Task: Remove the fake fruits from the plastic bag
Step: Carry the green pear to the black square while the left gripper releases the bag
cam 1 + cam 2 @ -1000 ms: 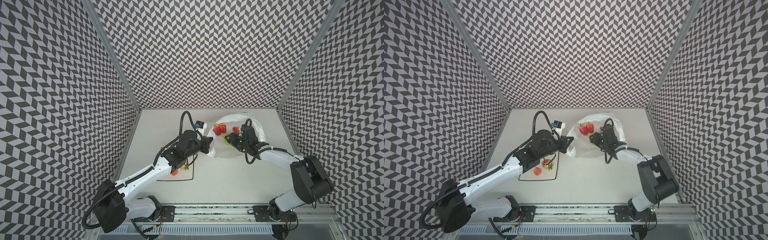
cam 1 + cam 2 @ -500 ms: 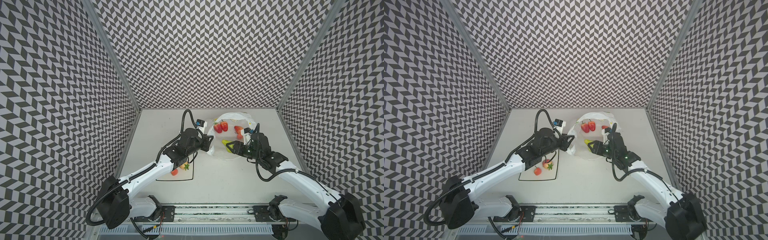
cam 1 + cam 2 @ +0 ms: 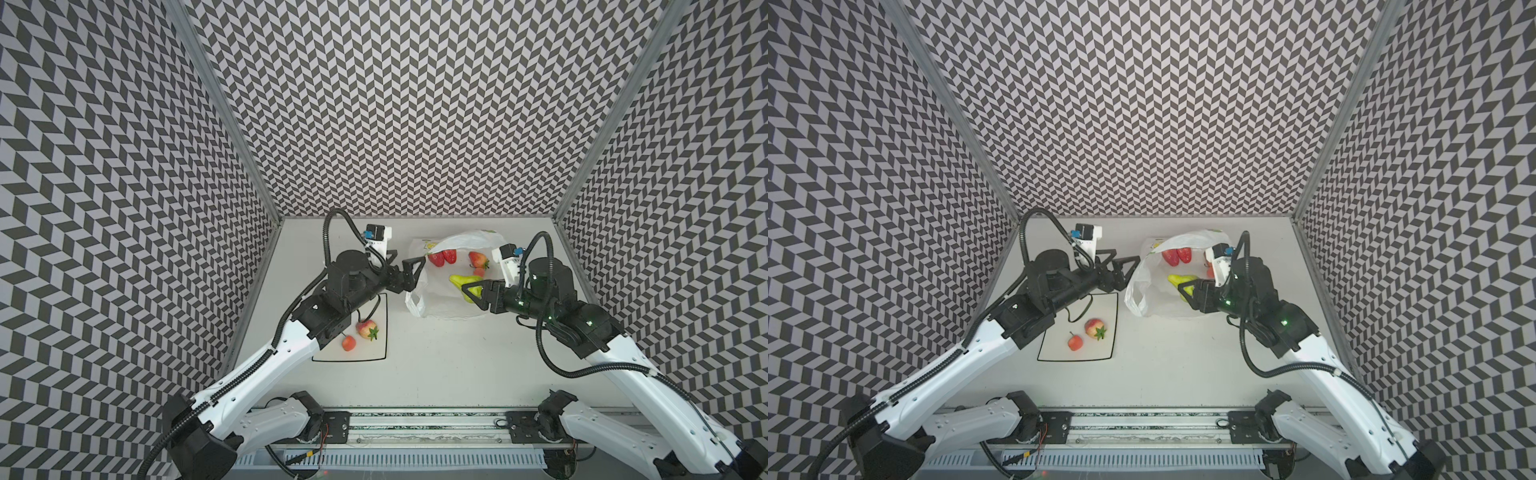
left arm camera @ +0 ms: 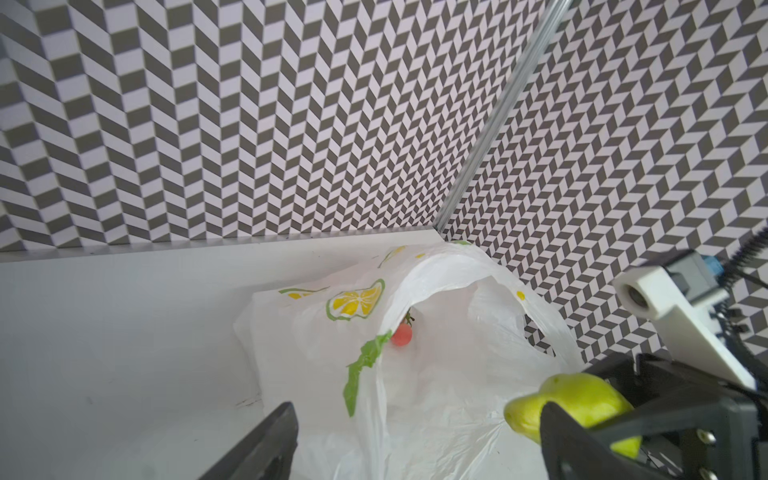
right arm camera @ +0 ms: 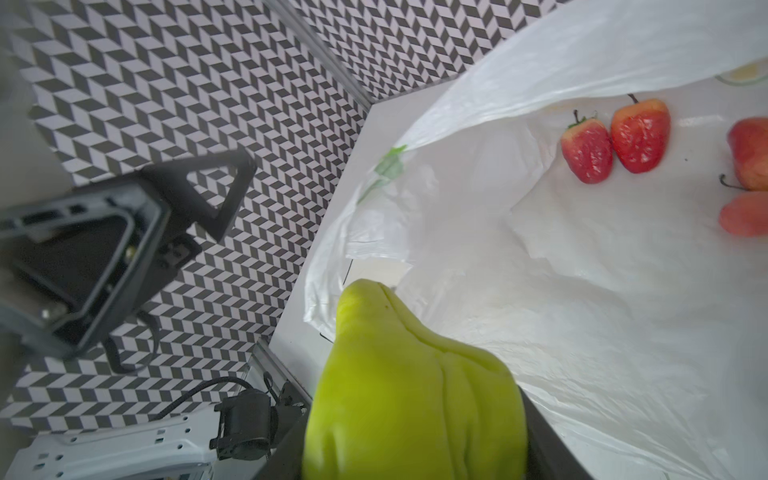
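Right pincer (image 3: 471, 290): closed on the thick end of the lumpy light-green toy fruit (image 5: 407, 395), pressing it from both sides.
Green fruit, place: over the lower sheet of the thin white plastic bag with lemon prints (image 3: 444, 306), inside its open mouth. It looks lifted off the plastic, but how high I cannot tell.
Green fruit, long axis: it runs along the pincer fingers, and the narrow end sticks out past the tips toward the left arm.
Left pincer (image 3: 417, 274): wide open and holding nothing, just at the left rim of the bag. Whether the plastic touches a finger I cannot tell.
Fruits in the bag: two glossy red strawberries (image 3: 443, 257) side by side at the far part, with a third red strawberry (image 3: 478, 259) and a small orange-pink ball (image 3: 479, 272) near the right wrist.
Fruits already out: a pale red strawberry with green cap (image 3: 366, 329) and a small orange-red ball (image 3: 348, 343) lie on the square white plate with black rim (image 3: 374, 353) on the table.
Key relation: the plate lies to the left of the right pincer, beyond the bag's mouth and the left pincer, and partly under the left arm. The left arm is nearer to it, but the right one has the fruit.
Next move, my judgement: carry the green fruit leftward over the rim to the plate.
Risk: the left pincer stands in this path, and the loose rim may catch.
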Robot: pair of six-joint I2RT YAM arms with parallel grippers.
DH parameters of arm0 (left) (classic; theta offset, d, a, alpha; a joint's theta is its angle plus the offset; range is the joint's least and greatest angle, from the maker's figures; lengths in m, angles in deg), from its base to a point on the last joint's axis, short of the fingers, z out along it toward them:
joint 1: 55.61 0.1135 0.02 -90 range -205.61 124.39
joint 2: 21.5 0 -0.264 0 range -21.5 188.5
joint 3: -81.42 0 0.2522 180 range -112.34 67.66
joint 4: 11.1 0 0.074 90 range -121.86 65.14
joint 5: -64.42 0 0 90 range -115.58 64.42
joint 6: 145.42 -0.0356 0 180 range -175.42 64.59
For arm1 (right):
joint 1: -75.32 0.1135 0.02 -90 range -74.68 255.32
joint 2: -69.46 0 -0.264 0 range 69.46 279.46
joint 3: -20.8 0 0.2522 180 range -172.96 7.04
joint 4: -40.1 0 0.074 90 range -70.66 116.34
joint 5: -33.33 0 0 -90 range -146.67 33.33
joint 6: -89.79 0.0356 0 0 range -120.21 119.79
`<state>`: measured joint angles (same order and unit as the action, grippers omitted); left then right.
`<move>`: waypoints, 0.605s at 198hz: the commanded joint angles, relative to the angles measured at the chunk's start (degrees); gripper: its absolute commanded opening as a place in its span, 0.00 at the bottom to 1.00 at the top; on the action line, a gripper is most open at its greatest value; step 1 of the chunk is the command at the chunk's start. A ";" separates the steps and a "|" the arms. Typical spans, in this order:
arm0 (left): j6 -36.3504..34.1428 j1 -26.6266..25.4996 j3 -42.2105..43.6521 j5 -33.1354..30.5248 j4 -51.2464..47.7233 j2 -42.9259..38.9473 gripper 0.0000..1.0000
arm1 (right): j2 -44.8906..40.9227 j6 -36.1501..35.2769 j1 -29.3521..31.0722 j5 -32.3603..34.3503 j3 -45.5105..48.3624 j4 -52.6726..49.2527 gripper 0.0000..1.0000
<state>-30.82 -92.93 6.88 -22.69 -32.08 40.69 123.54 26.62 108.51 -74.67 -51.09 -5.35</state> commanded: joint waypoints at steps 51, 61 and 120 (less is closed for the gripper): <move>5.62 15.32 -11.39 -14.03 -12.35 -3.71 0.88 | 18.94 -10.05 25.24 13.45 -10.72 11.56 0.54; 5.26 16.39 -11.34 -16.38 -12.87 -4.92 0.88 | 23.28 -10.60 27.45 16.29 -11.91 14.27 0.54; 3.49 17.90 -11.22 -25.59 -17.61 -10.00 0.89 | 47.82 -6.07 29.63 30.31 -23.32 21.82 0.53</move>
<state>-27.43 -75.42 -3.74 -43.54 -46.47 32.65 164.94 18.25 138.63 -55.04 -69.71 10.39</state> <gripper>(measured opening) 0.887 0.563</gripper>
